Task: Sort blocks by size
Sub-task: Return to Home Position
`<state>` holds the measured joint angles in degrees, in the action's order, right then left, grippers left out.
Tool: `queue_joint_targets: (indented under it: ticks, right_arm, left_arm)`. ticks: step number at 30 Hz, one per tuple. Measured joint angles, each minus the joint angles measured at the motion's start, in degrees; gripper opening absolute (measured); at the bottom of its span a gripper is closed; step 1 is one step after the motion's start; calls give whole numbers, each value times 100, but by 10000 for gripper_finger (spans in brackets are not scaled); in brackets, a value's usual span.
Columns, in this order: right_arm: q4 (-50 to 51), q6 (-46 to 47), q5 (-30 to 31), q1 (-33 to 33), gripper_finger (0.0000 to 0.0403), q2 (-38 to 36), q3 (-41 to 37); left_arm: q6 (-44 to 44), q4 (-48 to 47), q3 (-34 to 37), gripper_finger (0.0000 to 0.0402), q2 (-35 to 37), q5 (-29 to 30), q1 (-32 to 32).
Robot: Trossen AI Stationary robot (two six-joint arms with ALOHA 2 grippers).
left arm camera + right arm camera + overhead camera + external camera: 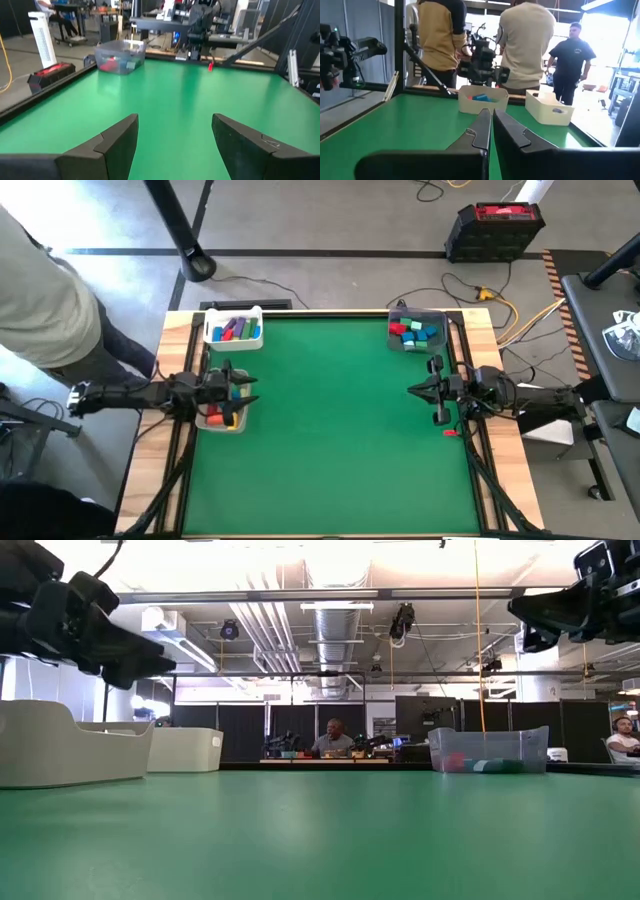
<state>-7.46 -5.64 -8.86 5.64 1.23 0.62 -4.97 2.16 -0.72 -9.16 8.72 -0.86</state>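
Currently held at rest, both arms drawn back to opposite sides of the bench [340,445].

Item 1. My left gripper [243,388]: at the bench's left edge, hanging over the nearer white tray [224,428]. Fingers spread wide with nothing between them. I judge the open pose to be the let-go after a drop.

Item 2. My right gripper [415,390]: at the right edge, facing the left one across the green. Fingers clenched together on nothing and raised off the surface, out of the way.

Item 3. The blocks [233,330]: one mixed-colour lot lies in the far white tray [209,332] at the back left. A second lot is in the nearer tray under my left gripper. A red and blue-green lot sits in the clear bin [441,340] at the back right. They appear grouped by container so the sizes stay apart.

Item 4. A small red piece [450,432]: at the right edge beside my right arm. I cannot tell whether it is a block.
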Motion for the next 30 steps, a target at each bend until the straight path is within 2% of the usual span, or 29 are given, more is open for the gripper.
queue_joint_targets:
  ticks: [6, 12, 16, 21, 30]
  right_arm:
    - [-77, -73, 0, -3, 12, -2, 0]
    - [569, -319, 190, -12, 13, 11, 0]
    - [613, 158, 447, -12, 13, 223, 0]
    - [623, -32, 472, -12, 13, 566, 0]
    - [627, 1391, 457, -12, 13, 1029, 0]
  left_arm:
    - [-22, 27, -21, 239, -291, 36, 0]
    - [-22, 62, -29, 239, -478, 36, 0]
    - [-23, 65, -31, 239, -566, 34, 0]
    - [-24, 77, -36, 239, -653, 31, 0]
    - [-24, 77, -38, 239, -758, 25, 0]
